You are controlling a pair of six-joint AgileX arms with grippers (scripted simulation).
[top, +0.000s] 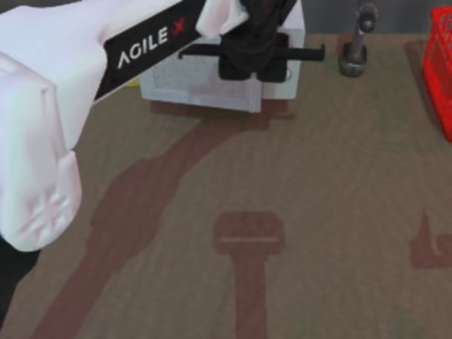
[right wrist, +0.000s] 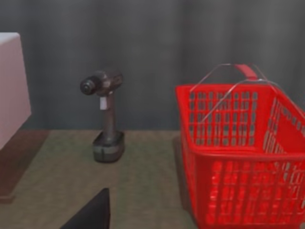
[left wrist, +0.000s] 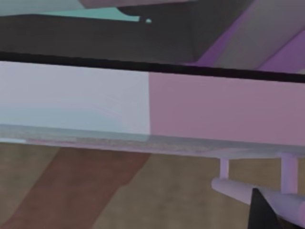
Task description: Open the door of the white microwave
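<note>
The white microwave (top: 295, 28) stands at the back of the table, mostly covered by my left arm. Its door (top: 191, 83), with a grey mesh window, stands slightly ajar. A pale handle bar (top: 254, 96) sticks out at the door's right side. My left gripper (top: 253, 70) hangs directly over that handle at the microwave's front top edge. In the left wrist view the door crosses the frame as a white and pink band, and a dark tip of the gripper overlaps the handle bar (left wrist: 238, 190). Only a dark tip of my right gripper (right wrist: 95, 212) shows, in its own wrist view.
A grey cordless drill (top: 353, 51) stands upright to the right of the microwave. A red wire basket (top: 439, 70) sits at the table's right edge. Arm shadows cross the brown tabletop (top: 339, 183).
</note>
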